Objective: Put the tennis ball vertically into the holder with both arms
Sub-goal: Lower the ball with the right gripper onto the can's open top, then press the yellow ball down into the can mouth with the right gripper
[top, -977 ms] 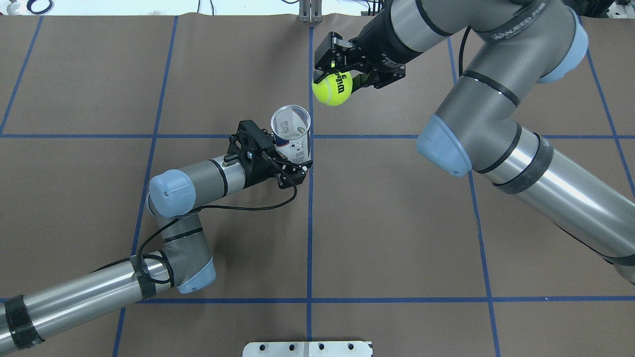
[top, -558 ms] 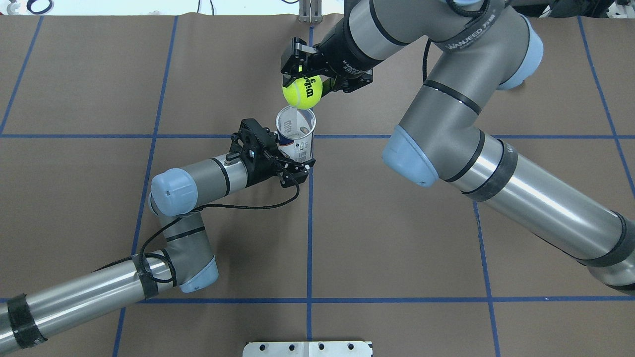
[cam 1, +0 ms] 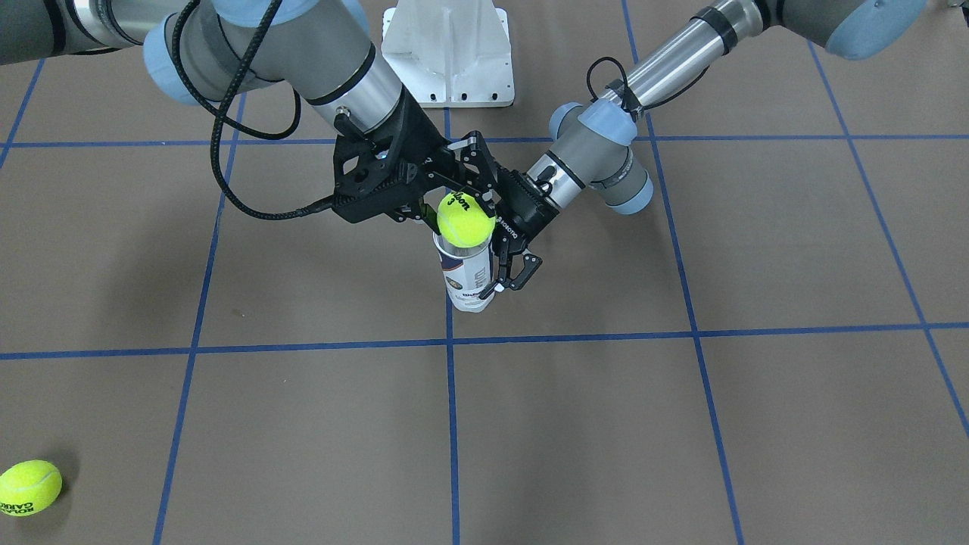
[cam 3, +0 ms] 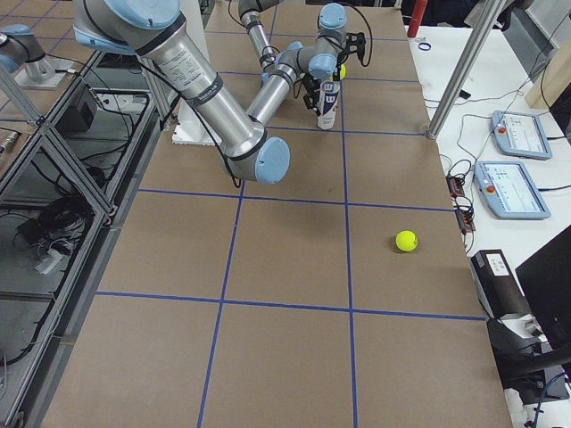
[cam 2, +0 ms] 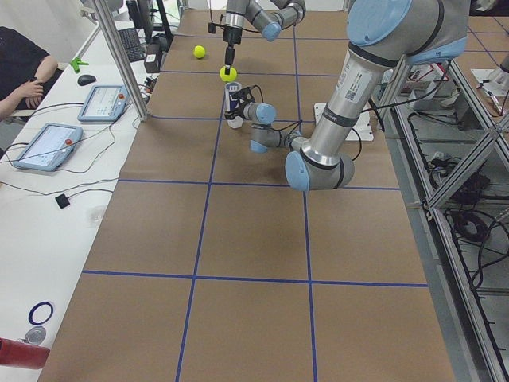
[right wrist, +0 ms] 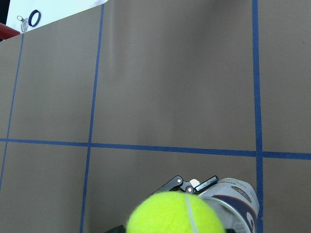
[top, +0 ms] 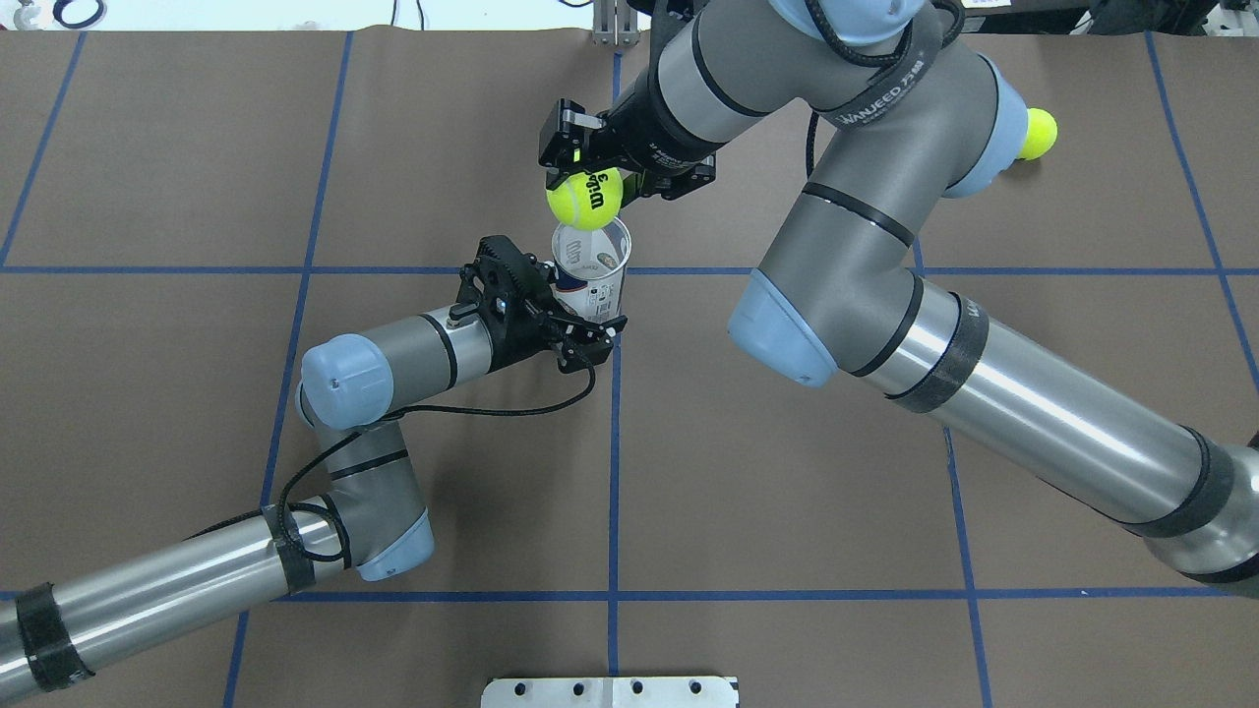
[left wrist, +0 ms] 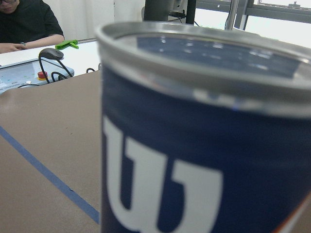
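Compared with the overhead view a second ago: yellow-green tennis ball [top: 584,198] carried from right of the centre line leftward and down the frame, now overlapping the far rim of the holder's mouth; right arm [top: 846,197] swung further into the upper middle; second yellow-green ball [top: 1039,134] now uncovered at upper right beside the right arm's blue cap. Holder and left arm [top: 393,356] barely shifted.

Left of centre in the overhead view: black left gripper [top: 580,329] open sideways around the lower body of the clear plastic cylindrical holder [top: 591,278], fingers beside its white and navy label. Holder upright on the brown paper-covered table [top: 787,472], mouth open upward, near the crossing of blue tape lines [top: 614,472]; white "W" on navy filling the left wrist view.

Just above it in the frame: black right gripper [top: 578,169] pinching the printed ball from above, ball directly over the mouth in the front-facing view [cam 1: 465,219], whether touching the rim, unclear.

Lower left of the front-facing view: the spare ball, well apart.
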Tool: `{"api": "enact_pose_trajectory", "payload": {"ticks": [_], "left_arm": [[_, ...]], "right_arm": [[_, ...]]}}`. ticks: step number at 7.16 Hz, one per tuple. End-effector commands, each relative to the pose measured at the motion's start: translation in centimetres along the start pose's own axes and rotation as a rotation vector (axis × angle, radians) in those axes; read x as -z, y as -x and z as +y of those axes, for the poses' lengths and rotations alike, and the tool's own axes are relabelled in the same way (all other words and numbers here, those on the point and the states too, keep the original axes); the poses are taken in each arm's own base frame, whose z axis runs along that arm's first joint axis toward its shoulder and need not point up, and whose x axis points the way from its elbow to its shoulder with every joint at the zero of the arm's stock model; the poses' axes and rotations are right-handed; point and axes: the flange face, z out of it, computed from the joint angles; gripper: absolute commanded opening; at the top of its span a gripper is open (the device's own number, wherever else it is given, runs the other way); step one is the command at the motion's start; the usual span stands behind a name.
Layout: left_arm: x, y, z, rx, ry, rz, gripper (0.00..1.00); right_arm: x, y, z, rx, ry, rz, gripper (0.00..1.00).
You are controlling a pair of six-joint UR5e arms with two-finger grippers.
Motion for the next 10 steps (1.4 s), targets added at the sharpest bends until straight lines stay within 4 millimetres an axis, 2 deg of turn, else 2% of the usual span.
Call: {"api": "enact_pose_trajectory", "payload": {"ticks": [1,3,4,5,7,10], "left_arm": [[0.0,0.0,0.0,0.0,0.0,0.0,0.98],[-0.1,-0.2,-0.4,0.001,-0.005,0.003,0.98],[-0.1,-0.1,-0.3,-0.001,-0.005,0.001,0.94],[-0.1,-0.1,-0.2,-0.001,-0.003,0.002,0.86],[-0.1,-0.2,-0.4,-0.001,-0.008,0.004,0.79],[-0.1,-0.1,-0.4,-0.001,-0.007,0.002,0.79]], "right_arm": [[-0.2,-0.4,-0.1,0.005,-0.001,0.007,0.0],[-0.5,-0.6,0.1,0.003,0.004,0.013,0.0],[-0.5,-0.7,0.1,0.001,0.004,0.016,0.0],[-0.6,-0.7,0.1,0.003,0.006,0.017,0.0],[-0.7,-0.9,0.2,0.001,0.007,0.019,0.0],[-0.9,-1.8,0.2,-0.003,0.008,0.029,0.0]]}}
